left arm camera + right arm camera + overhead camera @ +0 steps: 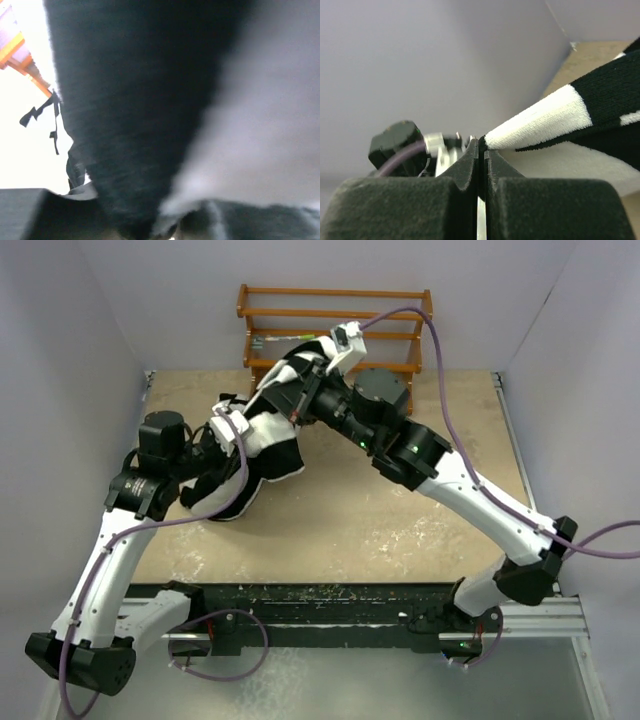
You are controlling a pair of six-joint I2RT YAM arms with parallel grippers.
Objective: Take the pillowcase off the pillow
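Right hand (481,146) pinches pillowcase (545,117) edge near table (400,530) left edge.

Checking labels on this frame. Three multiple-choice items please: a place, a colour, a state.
1. Where is the wooden rack? A) against the back wall B) between the arm bases C) on the left arm
2. The pillowcase has stripes of: A) red and white B) black and white C) blue and yellow
3. The right gripper is: A) wide open B) shut on the pillowcase C) out of view
Answers: 1 A, top view shows it at the far end; 2 B, the right wrist view shows both colours; 3 B, it pinches a striped edge.
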